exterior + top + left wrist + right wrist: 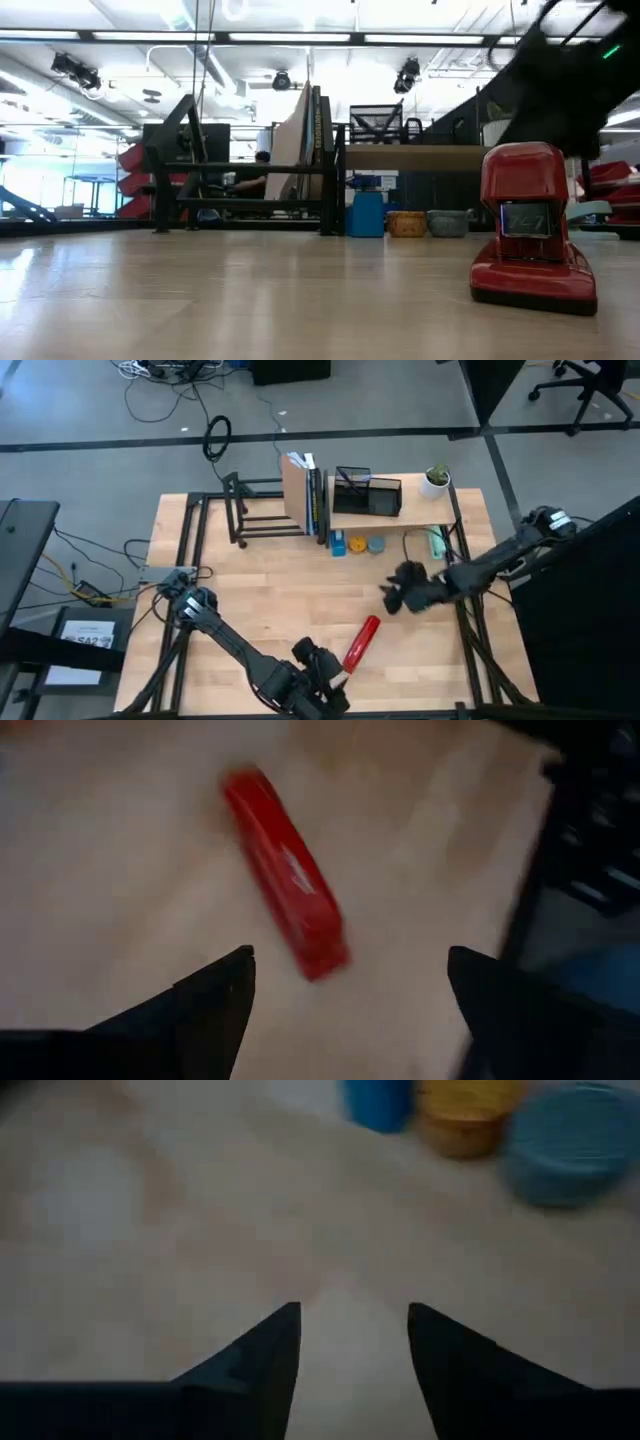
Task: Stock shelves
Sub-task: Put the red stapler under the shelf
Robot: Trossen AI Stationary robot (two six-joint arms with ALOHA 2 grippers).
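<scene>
A red stapler (361, 643) lies flat on the table near its front edge, also seen in the left wrist view (285, 870) and the low view (532, 230). My left gripper (330, 678) hovers open just short of the stapler's near end, touching nothing. The wooden plank shelf (400, 512) on thin black legs stands at the back, the black tube rack (262, 510) to its left. My right gripper (398, 594) stands open in front of the plank shelf, over bare table, facing a blue box (378, 1102), a yellow thing (468, 1110) and a grey-blue one (572, 1142).
Books (305, 495) stand upright at the plank shelf's left end. A black mesh organizer (368, 492) and a small potted plant (436, 481) sit on top. A teal thing (436, 543) lies under the shelf's right end. Bare table stretches left of the stapler.
</scene>
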